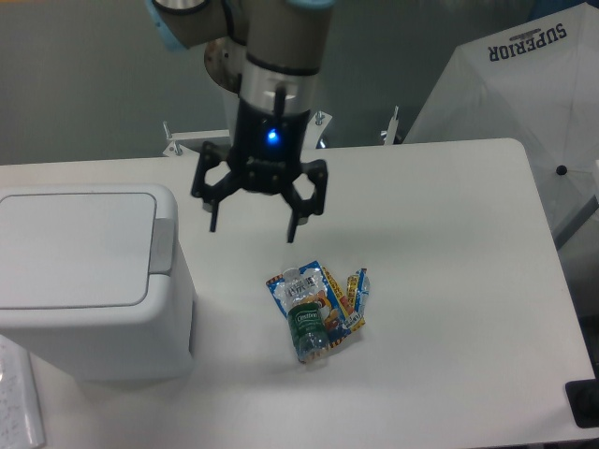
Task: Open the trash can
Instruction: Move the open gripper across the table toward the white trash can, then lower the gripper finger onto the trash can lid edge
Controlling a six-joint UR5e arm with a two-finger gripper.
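The trash can point(89, 281) is a large pale grey-white boxy bin at the left of the table. Its flat rectangular lid point(75, 248) lies shut, with a grey tab point(162, 245) on its right edge. My gripper point(253, 232) hangs above the table to the right of the bin, a little beyond the tab. Its black fingers are spread open and hold nothing.
A small plastic bottle point(307, 327) lies on a crumpled colourful wrapper point(323, 295) on the white table point(449, 281), below and right of the gripper. A white cloth marked SUPERIOR point(524, 84) stands past the table's far right corner.
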